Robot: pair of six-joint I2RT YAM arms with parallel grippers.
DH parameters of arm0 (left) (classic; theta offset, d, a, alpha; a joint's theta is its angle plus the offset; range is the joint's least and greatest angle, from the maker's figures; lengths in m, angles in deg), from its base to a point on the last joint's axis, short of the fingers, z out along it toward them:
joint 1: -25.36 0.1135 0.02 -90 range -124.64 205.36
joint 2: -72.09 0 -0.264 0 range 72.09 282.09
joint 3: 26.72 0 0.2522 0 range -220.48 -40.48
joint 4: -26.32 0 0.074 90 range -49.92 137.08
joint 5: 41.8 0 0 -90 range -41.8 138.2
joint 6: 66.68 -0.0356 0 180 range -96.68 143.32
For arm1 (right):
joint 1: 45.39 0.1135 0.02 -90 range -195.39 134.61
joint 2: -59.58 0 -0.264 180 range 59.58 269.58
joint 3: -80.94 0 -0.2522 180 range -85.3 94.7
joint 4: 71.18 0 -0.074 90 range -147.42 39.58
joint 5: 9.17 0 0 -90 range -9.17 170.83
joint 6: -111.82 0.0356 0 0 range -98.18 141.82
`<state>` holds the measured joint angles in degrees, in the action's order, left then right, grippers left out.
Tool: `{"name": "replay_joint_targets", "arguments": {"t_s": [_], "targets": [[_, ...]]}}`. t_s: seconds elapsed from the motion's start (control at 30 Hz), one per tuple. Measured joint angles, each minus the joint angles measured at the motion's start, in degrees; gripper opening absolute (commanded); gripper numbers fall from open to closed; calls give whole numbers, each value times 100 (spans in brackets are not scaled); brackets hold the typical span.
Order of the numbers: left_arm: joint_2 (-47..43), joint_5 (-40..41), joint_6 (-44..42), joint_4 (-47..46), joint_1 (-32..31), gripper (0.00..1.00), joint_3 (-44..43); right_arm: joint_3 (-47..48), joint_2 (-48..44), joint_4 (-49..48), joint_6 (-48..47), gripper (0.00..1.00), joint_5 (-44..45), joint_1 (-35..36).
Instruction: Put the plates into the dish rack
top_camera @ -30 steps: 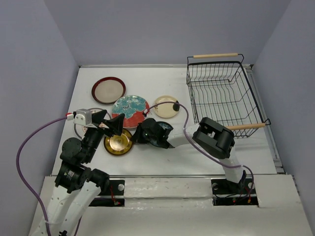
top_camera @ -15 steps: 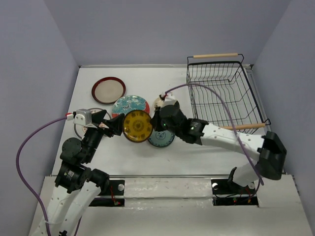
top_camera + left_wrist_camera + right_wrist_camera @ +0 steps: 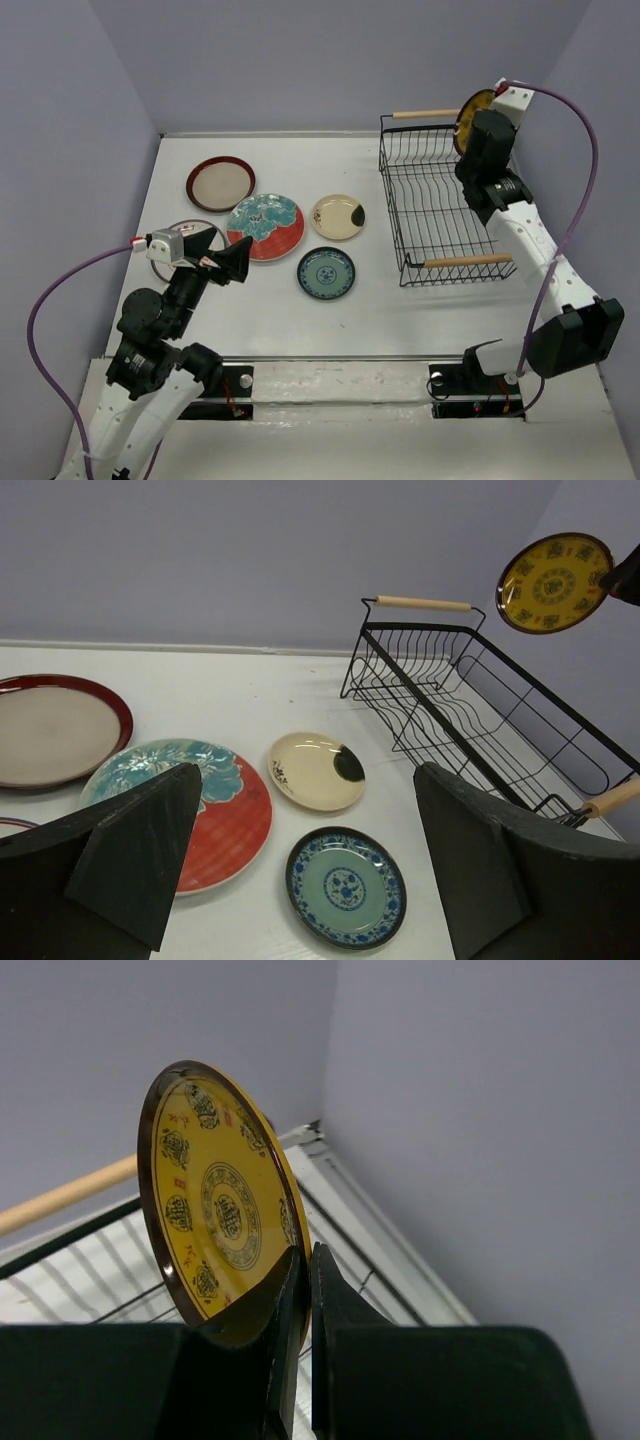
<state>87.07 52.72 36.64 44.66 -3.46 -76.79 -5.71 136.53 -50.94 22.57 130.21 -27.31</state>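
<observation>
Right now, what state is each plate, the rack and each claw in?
dish rack, empty
yellow plate, upright, gripped over dish rack
right gripper, shut on yellow plate
left gripper, open, empty
red-rimmed plate, flat on table
floral plate, flat on table
cream plate, flat on table
blue plate, flat on table
white plate, partly hidden

This is a robotics lab test cell. A white desk [image 3: 400, 320] is boxed in on three sides by plain lavender-grey walls [image 3: 330, 60] — a bare enclosure. Two white-and-black robot arms are bolted at the desk's near edge, the left arm [image 3: 150, 345] and the right arm [image 3: 530, 235]. Each trails a purple cable [image 3: 31, 335] and carries a camera at the wrist. The household ware looks staged: plates [image 3: 265, 226] are laid flat and apart beside a black wire dish rack [image 3: 445, 195] — and one yellow plate [image 3: 215, 1210] is pinched in the right arm's end effector [image 3: 303, 1260].
</observation>
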Motion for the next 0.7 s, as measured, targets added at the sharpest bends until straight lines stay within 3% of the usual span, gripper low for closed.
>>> {"name": "replay_joint_targets", "arguments": {"t_s": [0.17, 0.4, 0.7], "targets": [[-35, 70, -22, 20, -205, 99, 0, -72, 713, -538, -911, 7, -175, -774], [-96, 105, -42, 94, -420, 99, 0, -232, 1510, -927, -2090, 7, -435, -804], [-98, 146, -46, 105, -533, 99, 0, -544, 2240, -1108, -2863, 7, -511, -988]]}}
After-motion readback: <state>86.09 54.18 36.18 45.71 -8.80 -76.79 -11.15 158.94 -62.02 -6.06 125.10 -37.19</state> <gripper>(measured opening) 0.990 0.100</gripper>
